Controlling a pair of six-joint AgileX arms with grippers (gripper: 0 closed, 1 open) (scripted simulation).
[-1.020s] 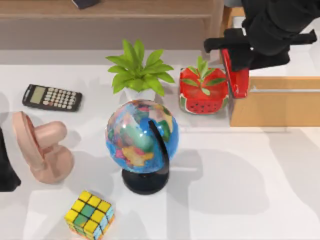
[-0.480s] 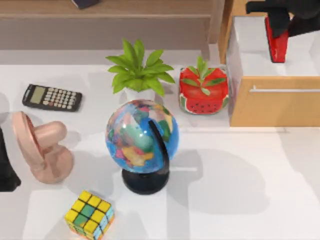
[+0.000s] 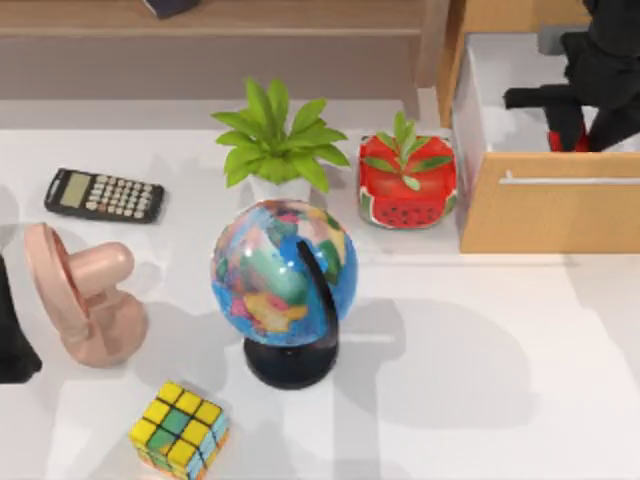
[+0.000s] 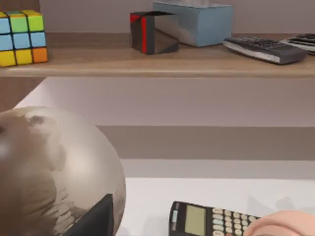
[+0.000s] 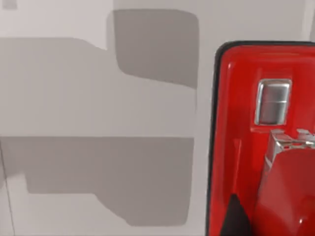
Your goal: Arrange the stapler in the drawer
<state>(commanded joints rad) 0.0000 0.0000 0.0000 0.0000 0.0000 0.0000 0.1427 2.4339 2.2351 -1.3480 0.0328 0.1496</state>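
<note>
The right pincer [image 3: 578, 125] is reaching down into the open drawer [image 3: 540, 215] at the tabletop's far right corner, its dark bulk covering most of the stapler [image 3: 581, 143], of which a red sliver is peeking out just behind the drawer's front wall. How far the right pincer is standing open cannot be told. The right wrist view is looking straight onto the glossy red stapler [image 5: 261, 142], with its dark edge and small silver plate, lying against the drawer's white floor [image 5: 98, 118]. The drawer is a light wooden box with a thin silver bar handle [image 3: 570, 181] on its front. Just beside its left wall is standing a red watermelon-patterned pot [image 3: 408, 185] with a small green plant; a larger leafy plant [image 3: 278, 142] is sitting next to it. A globe [image 3: 285, 280] on a black stand is occupying the tabletop's middle, with a calculator [image 3: 104, 195], a pink rounded object [image 3: 85, 300] and a colour cube [image 3: 180, 430] along the left side. The left arm [image 3: 12, 340] is resting at the left edge.
</note>
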